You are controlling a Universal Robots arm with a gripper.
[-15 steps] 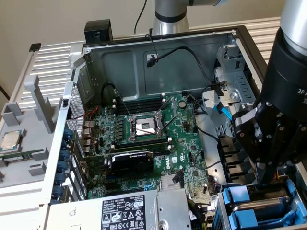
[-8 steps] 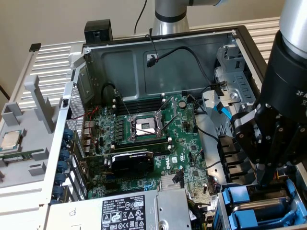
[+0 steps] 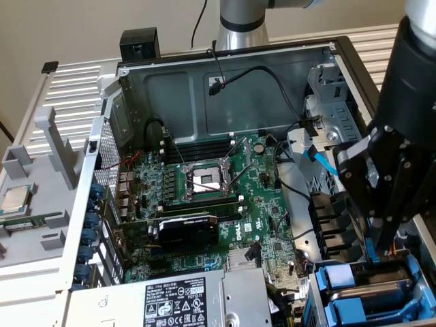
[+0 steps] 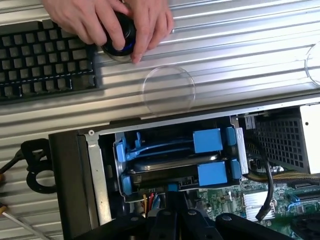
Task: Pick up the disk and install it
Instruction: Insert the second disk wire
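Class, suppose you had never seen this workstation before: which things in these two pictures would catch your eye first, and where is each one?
Probably the open computer case with its green motherboard in the middle. Next, the bright blue drive carriers stacked in the bay at the case's corner, with the black gripper right above them at the exterior view's right. Lastly, a person's hand on a round black knob beside a keyboard.
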